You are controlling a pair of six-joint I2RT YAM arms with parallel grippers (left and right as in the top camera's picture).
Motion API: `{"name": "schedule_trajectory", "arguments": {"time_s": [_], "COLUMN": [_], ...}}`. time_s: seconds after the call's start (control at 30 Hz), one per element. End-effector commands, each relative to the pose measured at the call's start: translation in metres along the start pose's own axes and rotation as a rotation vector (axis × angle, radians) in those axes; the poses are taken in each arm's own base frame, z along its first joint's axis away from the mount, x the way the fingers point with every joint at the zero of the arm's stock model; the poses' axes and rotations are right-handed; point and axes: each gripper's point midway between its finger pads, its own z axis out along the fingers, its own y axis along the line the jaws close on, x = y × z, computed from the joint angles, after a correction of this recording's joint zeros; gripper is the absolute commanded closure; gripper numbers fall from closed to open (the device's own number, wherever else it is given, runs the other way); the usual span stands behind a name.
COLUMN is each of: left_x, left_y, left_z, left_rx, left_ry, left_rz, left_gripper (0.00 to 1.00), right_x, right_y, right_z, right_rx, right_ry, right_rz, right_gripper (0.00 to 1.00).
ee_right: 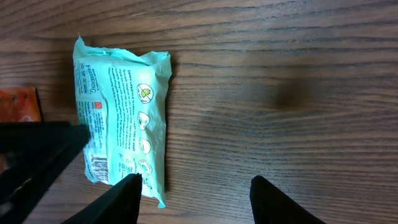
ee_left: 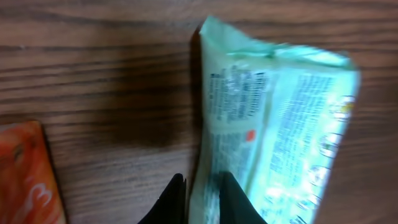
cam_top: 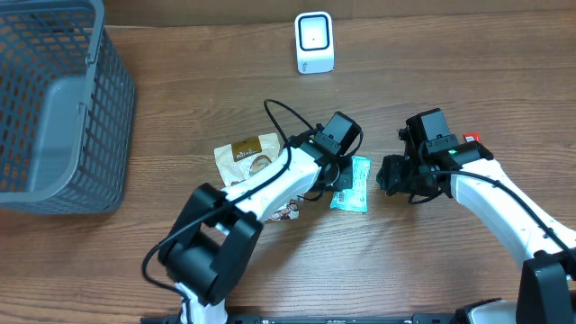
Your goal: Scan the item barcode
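while the mint-green plastic packet (cam_top: 351,184) lies flat mid-table on the brown wood table (cam_top: 468,81), i'd say nothing is scanned yet. left gripper (ee_left: 200,186) pinches the packet's edge, jaws nearly together. right gripper (ee_right: 199,186) is open and empty at the packet's 3 o'clock. small white box scanner (cam_top: 314,42) sits well apart at 12 o'clock. lift, carry and barcode presentation are left to do.

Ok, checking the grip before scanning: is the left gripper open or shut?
Shut on the green packet: the left gripper's fingers sit close together, with the packet's edge between them.
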Motion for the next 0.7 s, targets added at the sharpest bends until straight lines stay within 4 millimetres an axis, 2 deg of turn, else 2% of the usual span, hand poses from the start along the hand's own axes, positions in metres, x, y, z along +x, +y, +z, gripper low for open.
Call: {"name": "schedule_trajectory", "arguments": {"time_s": [0.0,0.23,0.4,0.67], "left_x": [0.011,0.021,0.021,0.023], "left_y": [0.008,0.019,0.019,0.022], "left_z": [0.021,0.042,0.042,0.042], "left_rx": [-0.030,-0.070,-0.073,-0.081], "left_ry": [0.050,0.099,0.102,0.110], "left_rz": [-0.012,-0.054,-0.056,-0.069], "left_gripper": [0.88,0.90,0.90,0.91], "right_x": [-0.004,-0.002,0.000,0.004], "right_y": [0.000,0.004,0.016,0.014], "right_z": [-0.002,-0.002,-0.002,0.008], "right_rx": [0.002,-0.025,-0.092,-0.106], "right_ry": [-0.014,-0.002,0.016,0.014], "right_rz": [-0.003,-0.002,0.012,0.055], "right_gripper": [0.43,0.42,0.42,0.42]}}
